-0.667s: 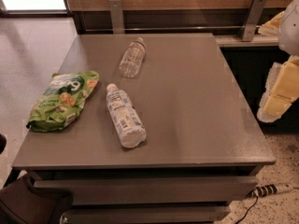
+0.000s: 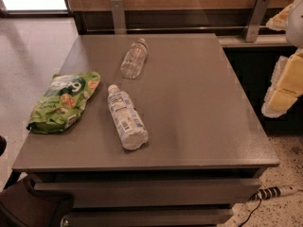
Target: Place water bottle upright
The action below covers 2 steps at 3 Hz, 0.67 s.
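The water bottle [image 2: 134, 59] is small, clear and ribbed, with a white cap. It lies on its side at the back middle of the grey table [image 2: 199, 108], cap pointing away. My gripper [image 2: 285, 85] shows as white and yellowish parts at the right edge of the view, beyond the table's right side and well apart from the bottle. It holds nothing that I can see.
A larger bottle with a big white printed label [image 2: 126, 117] lies on its side near the table's front middle. A green snack bag [image 2: 64, 100] lies at the left edge. A wooden wall with metal brackets [image 2: 117, 14] runs behind. A power strip [image 2: 277, 191] lies on the floor at the right.
The white and yellowish gripper parts at the right have shifted slightly upward. The bottles and the bag have not moved.
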Motion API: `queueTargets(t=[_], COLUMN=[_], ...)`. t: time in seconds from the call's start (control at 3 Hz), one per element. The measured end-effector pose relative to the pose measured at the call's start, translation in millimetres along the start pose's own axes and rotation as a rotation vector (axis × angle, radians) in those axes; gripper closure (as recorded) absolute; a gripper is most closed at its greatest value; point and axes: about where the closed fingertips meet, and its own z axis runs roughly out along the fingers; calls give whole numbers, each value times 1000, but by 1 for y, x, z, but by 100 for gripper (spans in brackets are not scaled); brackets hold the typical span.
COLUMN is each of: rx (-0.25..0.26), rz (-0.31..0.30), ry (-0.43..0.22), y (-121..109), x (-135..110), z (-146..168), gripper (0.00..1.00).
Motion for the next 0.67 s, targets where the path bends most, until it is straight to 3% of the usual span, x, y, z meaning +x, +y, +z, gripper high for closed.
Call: queueTargets(t=[0.33,0.67], rx=[2,8], rz=[74,192], ry=[55,110], y=[-28,-82], x=[3,-24], z=[0,17], gripper=[0,0])
